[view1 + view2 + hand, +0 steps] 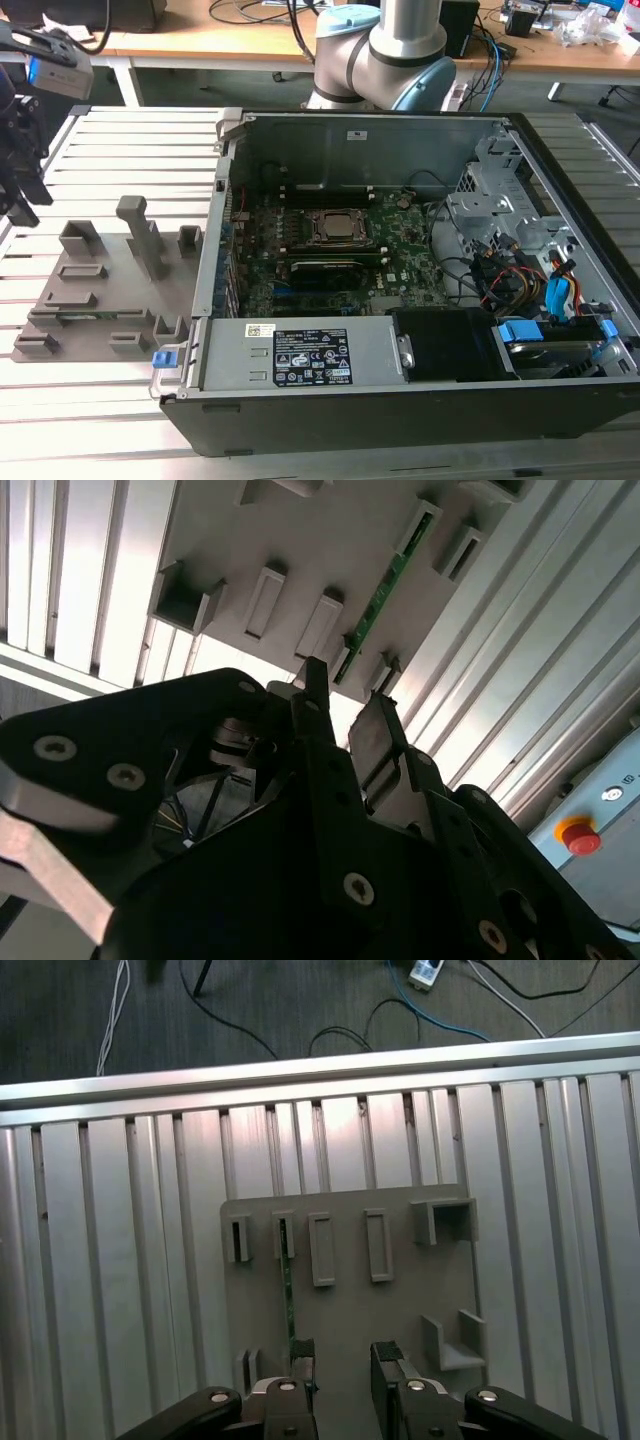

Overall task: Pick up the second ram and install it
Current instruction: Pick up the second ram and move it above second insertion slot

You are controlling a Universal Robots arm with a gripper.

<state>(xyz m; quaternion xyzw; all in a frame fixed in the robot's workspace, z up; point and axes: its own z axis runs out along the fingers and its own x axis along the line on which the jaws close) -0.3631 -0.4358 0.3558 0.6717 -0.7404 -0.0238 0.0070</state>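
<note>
Green, thin second ram (289,1295) on edge in grey slotted tray (345,1340).

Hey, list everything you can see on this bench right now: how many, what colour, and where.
ram stick: one, green, held in the holder tray's slots
holder tray: one, grey, on the table at the exterior view's left of the case
computer case: one, black, open, on the table
motherboard: one, green, inside the case
table: one, silver slats
robot arm: one, grey and blue, behind the case
gripper: one, black, open, over the tray near the ram stick
</note>
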